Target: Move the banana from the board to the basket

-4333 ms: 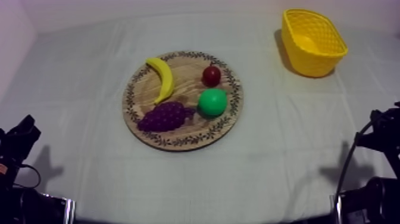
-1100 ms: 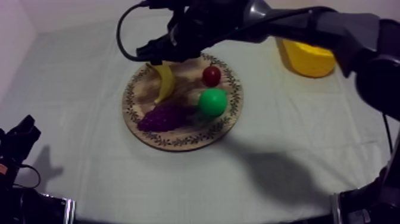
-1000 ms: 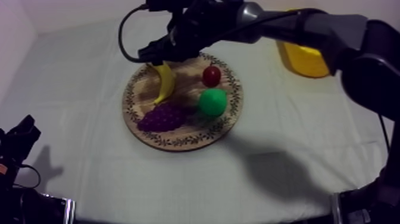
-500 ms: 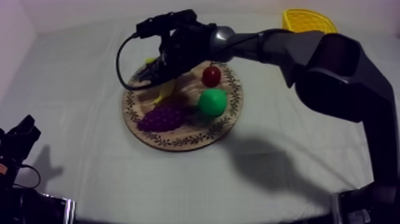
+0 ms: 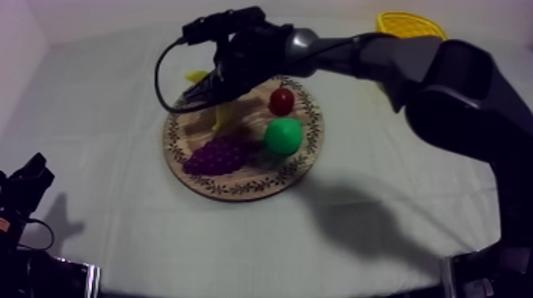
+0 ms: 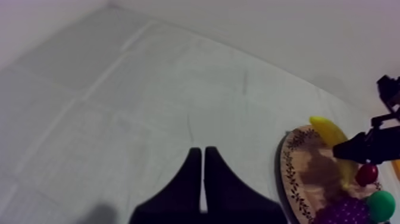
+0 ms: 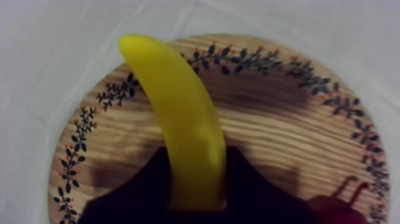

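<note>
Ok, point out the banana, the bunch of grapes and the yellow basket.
banana (image 7: 184, 119), right wrist view, middle of its curved body.
bunch of grapes (image 5: 216, 154), top view, centre of the purple cluster.
yellow basket (image 5: 409, 22), top view, its rim.

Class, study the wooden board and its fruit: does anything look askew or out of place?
Only the banana: it is clamped in the right tool, its tip poking past the rim of the wooden board. Nothing else stands out.
</note>
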Motion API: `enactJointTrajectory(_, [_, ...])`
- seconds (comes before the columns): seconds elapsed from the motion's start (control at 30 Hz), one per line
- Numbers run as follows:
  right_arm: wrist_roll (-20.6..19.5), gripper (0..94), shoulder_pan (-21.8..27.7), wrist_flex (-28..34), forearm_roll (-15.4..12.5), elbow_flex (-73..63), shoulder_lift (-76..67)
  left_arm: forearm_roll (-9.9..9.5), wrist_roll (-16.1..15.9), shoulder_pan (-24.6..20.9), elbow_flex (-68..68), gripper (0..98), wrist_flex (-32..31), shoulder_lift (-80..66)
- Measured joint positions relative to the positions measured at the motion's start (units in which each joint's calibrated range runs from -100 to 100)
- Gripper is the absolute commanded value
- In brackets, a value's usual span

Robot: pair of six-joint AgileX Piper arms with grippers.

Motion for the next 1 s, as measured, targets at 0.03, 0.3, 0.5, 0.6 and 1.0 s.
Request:
enactJointTrajectory(0.03, [0.0, 17.9, 0.2, 0.2, 0.0, 1.2, -1.6, 0.0, 0.0, 0.0, 0.0, 0.1, 0.0, 0.0])
enactJointTrajectory(0.3, [4.2, 17.7, 4.9, 4.2, -4.1, 8.7, -17.6, 0.0, 0.0, 0.0, 0.0, 0.1, 0.0, 0.0])
enactJointTrajectory(0.5, [8.8, 17.7, 12.0, 5.8, -6.9, 12.5, -29.8, 0.0, 0.0, 0.0, 0.0, 0.1, 0.0, 0.0])
enactJointTrajectory(0.6, [11.4, 17.7, 16.4, 5.8, -8.8, 14.7, -34.6, 0.0, 0.0, 0.0, 0.0, 0.1, 0.0, 0.0])
enactJointTrajectory(1.0, [16.0, 18.4, 32.3, -3.4, -7.6, 33.0, -44.9, 0.0, 0.0, 0.0, 0.0, 0.1, 0.0, 0.0])
